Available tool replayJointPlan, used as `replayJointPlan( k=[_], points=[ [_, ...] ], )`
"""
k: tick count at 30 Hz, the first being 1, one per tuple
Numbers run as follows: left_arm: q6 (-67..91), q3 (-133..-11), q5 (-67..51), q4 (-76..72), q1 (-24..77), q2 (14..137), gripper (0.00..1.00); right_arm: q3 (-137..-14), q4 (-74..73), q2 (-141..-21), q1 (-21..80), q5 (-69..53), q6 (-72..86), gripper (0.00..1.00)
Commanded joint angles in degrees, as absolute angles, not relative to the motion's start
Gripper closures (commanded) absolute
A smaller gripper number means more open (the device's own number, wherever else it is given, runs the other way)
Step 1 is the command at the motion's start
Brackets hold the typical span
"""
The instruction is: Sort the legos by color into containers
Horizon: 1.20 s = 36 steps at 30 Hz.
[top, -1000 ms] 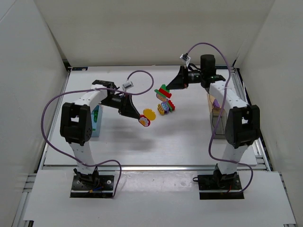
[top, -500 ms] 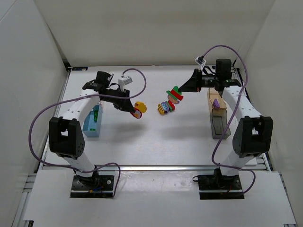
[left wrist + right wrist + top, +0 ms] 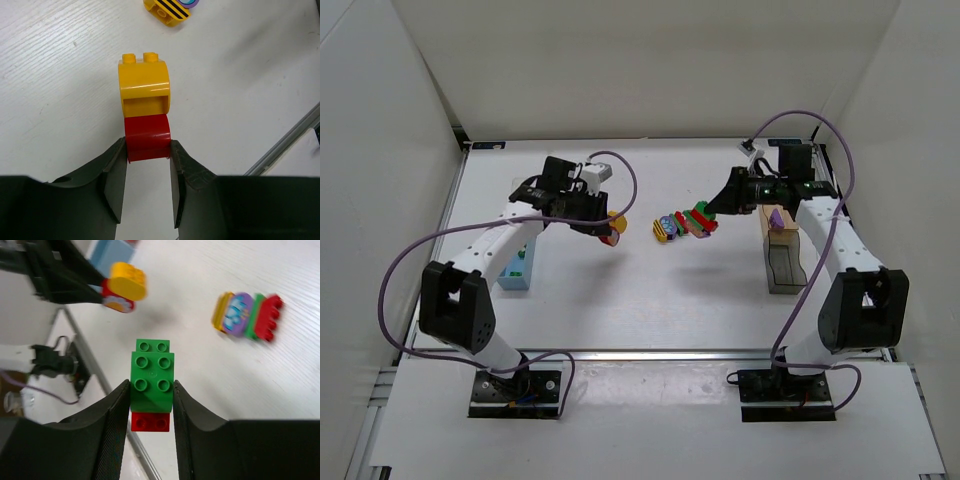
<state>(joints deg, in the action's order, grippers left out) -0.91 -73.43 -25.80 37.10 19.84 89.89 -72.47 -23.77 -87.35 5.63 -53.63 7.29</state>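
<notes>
**As Both Arms Clamp Bricks, a Mixed Stack Lies Between**

While a light blue box [image 3: 514, 268] sits at the left of the table [image 3: 650, 290], the left gripper [image 3: 147, 156] pinches a red-and-yellow stack [image 3: 145, 125] by its red brick. A four-colour stack [image 3: 245, 315] lies mid-table. Near it, the right gripper [image 3: 151, 390] clasps a green-and-red stack [image 3: 152, 375]. At right stand a tan box [image 3: 783, 238], holding a purple brick [image 3: 777, 216], and a dark box [image 3: 784, 270].

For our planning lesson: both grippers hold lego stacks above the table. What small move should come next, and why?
Probably lower the right gripper and set its green-and-red stack on the table, freeing it to pull the yellow brick off the red brick clamped in the left gripper. Each gripper holds two colours stuck together, so neither load can be sorted yet.
</notes>
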Motion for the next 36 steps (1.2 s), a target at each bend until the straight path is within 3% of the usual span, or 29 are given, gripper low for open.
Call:
replayJointPlan(
  k=[1,9,19,23,34,36],
  points=[
    [0.6,-72.2,-22.7,34.9,21.0,85.4,0.9,-70.9,-28.7,-85.1,5.7,-41.5,0.8,1.0],
    [2.6,-67.7,-21.1,34.5,23.2,82.3,0.9,-67.2,-28.2,-84.9,11.3,-22.9,-8.6,1.0],
    [1.8,-67.1,-20.6,34.5,23.2,81.0,0.9,-59.9,-13.8,-88.1,16.8,-8.2,-6.2,1.0],
    [1.5,-66.4,-20.7,34.5,23.2,80.5,0.9,-56.3,-2.6,-88.6,16.1,-7.7,-4.3,1.0],
    [1.0,-65.4,-22.0,34.9,23.2,80.0,0.9,-59.0,7.2,-95.9,15.9,-6.2,-4.1,1.0],
    [0.9,-65.4,-22.2,34.7,23.2,79.9,0.9,-59.6,7.2,-96.5,15.7,-6.4,-5.3,0.91]
  ],
)
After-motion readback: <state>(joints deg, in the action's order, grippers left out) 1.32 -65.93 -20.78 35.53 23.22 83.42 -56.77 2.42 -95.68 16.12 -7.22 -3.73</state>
